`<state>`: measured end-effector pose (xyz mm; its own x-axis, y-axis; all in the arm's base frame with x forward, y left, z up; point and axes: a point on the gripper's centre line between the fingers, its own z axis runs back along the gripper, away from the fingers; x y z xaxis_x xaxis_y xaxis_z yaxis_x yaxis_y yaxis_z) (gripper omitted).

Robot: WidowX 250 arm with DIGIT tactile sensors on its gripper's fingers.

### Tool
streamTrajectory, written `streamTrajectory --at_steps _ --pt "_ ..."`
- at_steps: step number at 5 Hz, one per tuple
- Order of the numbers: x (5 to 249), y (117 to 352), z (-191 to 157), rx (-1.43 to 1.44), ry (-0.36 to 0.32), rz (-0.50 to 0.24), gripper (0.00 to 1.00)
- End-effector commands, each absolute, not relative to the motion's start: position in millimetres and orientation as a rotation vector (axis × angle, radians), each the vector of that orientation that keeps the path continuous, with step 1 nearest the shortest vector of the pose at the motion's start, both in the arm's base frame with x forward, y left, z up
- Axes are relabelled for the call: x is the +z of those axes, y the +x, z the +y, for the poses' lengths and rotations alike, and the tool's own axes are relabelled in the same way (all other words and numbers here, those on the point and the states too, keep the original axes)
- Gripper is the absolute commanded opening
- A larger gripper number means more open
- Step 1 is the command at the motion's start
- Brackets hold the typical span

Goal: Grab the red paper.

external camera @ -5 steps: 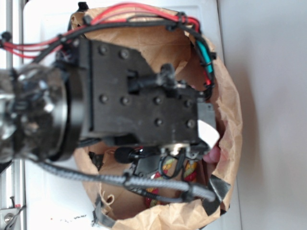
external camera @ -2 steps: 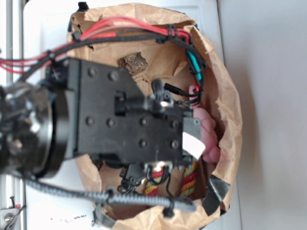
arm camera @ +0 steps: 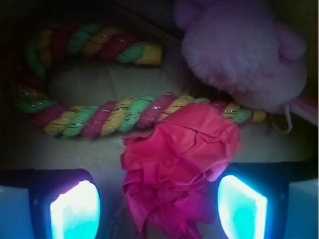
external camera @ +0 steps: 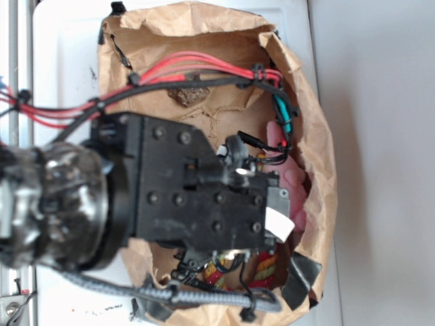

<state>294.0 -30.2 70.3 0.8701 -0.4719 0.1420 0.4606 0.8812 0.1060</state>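
The crumpled bright red wad of thin paper (arm camera: 179,167) lies on the floor of the brown paper bag (external camera: 319,142), low in the wrist view and a little right of centre. Its long axis runs roughly up and down in that picture: the broader, rounded end sits at the top, touching or overlapping the twisted rope, and the narrower pointed folds trail down toward the lower edge, between the two fingers. Sharp creases fan across its upper half.

The tool (arm camera: 158,206) stands spread wide — its two glowing pale-blue fingers (arm camera: 75,209) sit at the lower left and lower right of the wrist view, with the red paper between them. The right finger is just beside the wad's lower right edge; whether it touches cannot be told. The left finger is clearly apart from it, with bare bag floor in the gap. Nothing is gripped.

Above the paper, the red, yellow and green twisted rope (arm camera: 99,117) curves in a loop from upper left across the middle. The pale pink plush toy (arm camera: 239,50) fills the upper right corner, resting against the rope.

In the exterior view the black arm body (external camera: 197,197) reaches down into the bag's open mouth — red and black cables (external camera: 190,68) loop over it — and it hides the red paper there. The bag sits on a white desk (external camera: 68,54); a strip of the pink toy and a bit of the rope show at the arm's right and lower edges.
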Motion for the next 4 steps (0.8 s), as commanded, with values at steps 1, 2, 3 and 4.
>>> streamTrajectory --at_steps 1,2,3,4 --pt "79.6 303.6 -31.3 -0.482 0.074 -0.174 1.0" --pt "79.3 305.7 -28.4 -0.467 0.087 -0.149 1.0" --pt "82.0 305.0 -29.2 -0.449 0.104 -0.134 1.0" --pt "82.6 305.7 -30.7 -0.431 0.105 -0.143 1.0"
